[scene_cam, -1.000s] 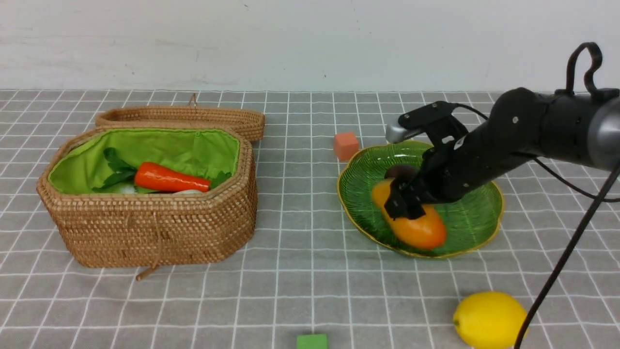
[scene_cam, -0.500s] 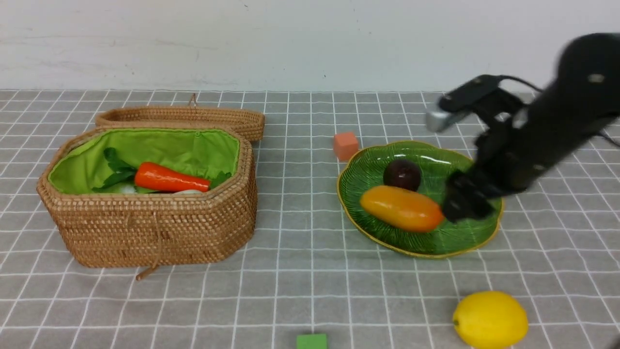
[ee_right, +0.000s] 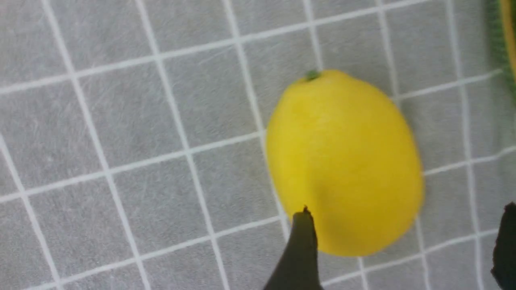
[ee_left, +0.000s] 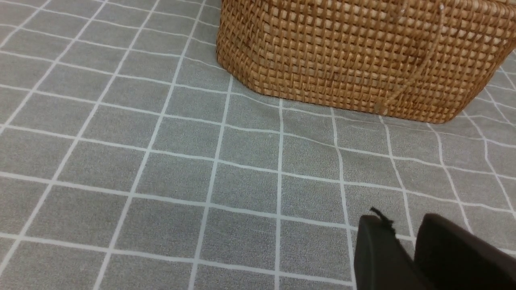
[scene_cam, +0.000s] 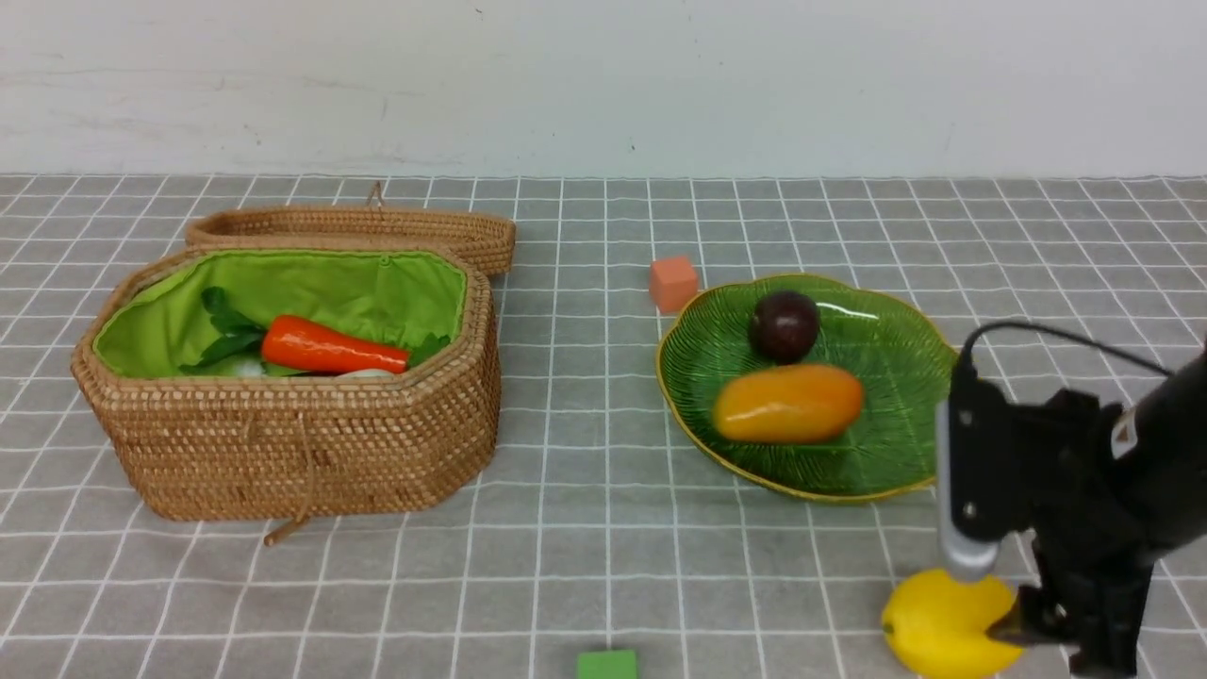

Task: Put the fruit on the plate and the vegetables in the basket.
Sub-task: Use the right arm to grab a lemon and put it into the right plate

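Note:
The yellow lemon (scene_cam: 934, 627) (ee_right: 342, 161) lies on the cloth at the near right. My right gripper (scene_cam: 1051, 634) (ee_right: 405, 211) hangs open just over its near end, one finger across its edge, not closed on it. The green plate (scene_cam: 896, 443) holds the orange-yellow mango (scene_cam: 787, 404) and the maroon ball (scene_cam: 784, 325). In the wicker basket (scene_cam: 302, 453) (ee_left: 354, 52) lies the carrot (scene_cam: 330, 349), with a sliver of white radish (scene_cam: 363, 373) below it. My left gripper (ee_left: 403, 221) hovers over bare cloth near the basket's wall, fingers close together, holding nothing.
The basket's lid (scene_cam: 358, 226) leans behind it. A small orange cube (scene_cam: 673, 283) sits just left of the plate's far rim. A green cube (scene_cam: 606, 664) lies at the front edge. The plate's rim (ee_right: 506, 40) shows at the edge of the right wrist view.
My right gripper let go of the mango, swung off the plate toward the near right and came down at the lemon. The mango rolled to lie crosswise on the plate.

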